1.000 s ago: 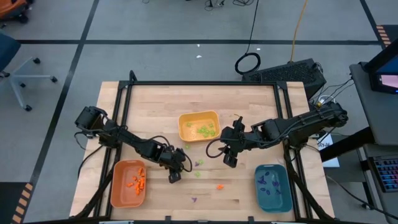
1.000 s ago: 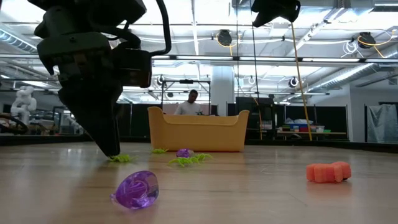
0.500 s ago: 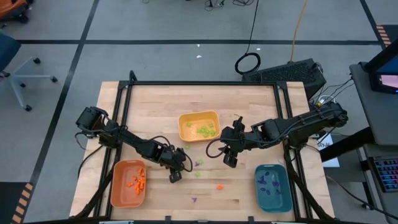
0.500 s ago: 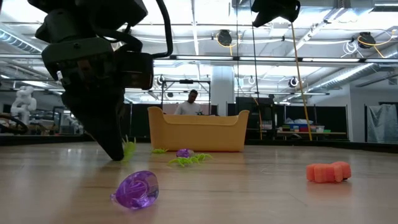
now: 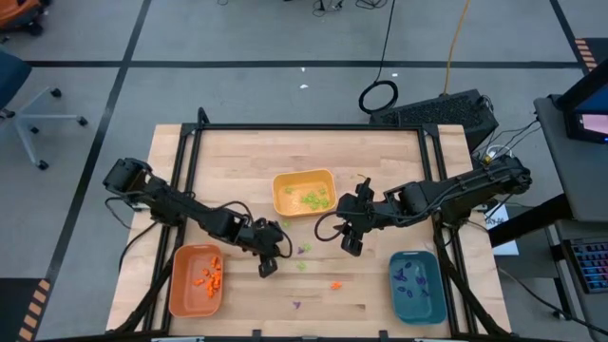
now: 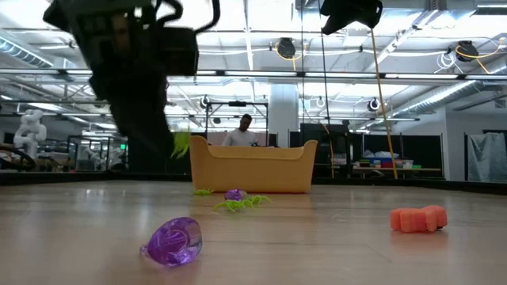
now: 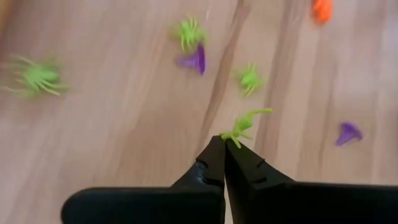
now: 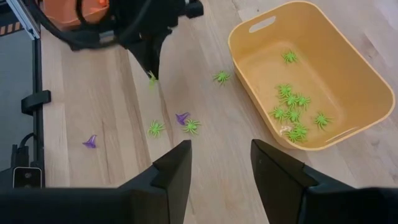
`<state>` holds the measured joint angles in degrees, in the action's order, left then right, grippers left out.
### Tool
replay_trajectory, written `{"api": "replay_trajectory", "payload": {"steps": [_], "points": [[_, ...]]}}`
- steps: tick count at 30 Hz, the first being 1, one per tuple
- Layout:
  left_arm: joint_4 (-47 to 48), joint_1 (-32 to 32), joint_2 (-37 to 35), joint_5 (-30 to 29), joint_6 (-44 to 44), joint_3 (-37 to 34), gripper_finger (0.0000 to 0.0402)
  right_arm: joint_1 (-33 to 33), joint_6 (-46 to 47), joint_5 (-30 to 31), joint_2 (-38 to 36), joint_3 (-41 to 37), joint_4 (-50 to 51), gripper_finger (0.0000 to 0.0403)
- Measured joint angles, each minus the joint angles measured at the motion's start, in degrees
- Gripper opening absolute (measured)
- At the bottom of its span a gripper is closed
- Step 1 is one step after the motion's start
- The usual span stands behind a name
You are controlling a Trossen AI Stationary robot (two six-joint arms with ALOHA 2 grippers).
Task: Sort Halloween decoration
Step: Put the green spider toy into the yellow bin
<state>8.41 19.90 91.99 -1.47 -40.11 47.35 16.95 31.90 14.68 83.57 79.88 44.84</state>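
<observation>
The Halloween decoration now in play is a light green spider (image 7: 245, 124) pinched at the very tips of the left gripper (image 7: 225, 144), whose jaws are pressed together on it; in the low view the piece (image 6: 181, 143) hangs off the side of the dark fingers, clear of the worktop (image 5: 380, 152), and its legs blur there so its shape is hard to read. From above the spider cannot be made out under the left gripper (image 5: 266, 265). Below the closed jaws, loose on the wood, lie more green spiders (image 7: 189, 32), purple pieces (image 7: 194, 60) and an orange piece (image 7: 322, 9) cut off at the frame edge. Beyond the jaws stands the yellow tray (image 5: 304, 193) with green spiders in it; the orange tray (image 5: 180, 285) sits beside the left arm. The right gripper (image 8: 221, 165) hovers with jaws spread and nothing between them, the teal tray (image 5: 416, 285) near it. A person (image 6: 245, 131) stands far behind, partly hidden by the yellow tray. A second ago the left jaws were down at the worktop, parted over the spider; since then they have closed and lifted it.
</observation>
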Motion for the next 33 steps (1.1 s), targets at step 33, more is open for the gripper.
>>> {"api": "replay_trajectory", "payload": {"steps": [33], "points": [[-1.3, -12.2, -31.3, -10.5, 7.4, 8.3, 0.0000, -0.5, 6.5, 1.8, 0.0, 0.0, -13.6, 0.0150]]}}
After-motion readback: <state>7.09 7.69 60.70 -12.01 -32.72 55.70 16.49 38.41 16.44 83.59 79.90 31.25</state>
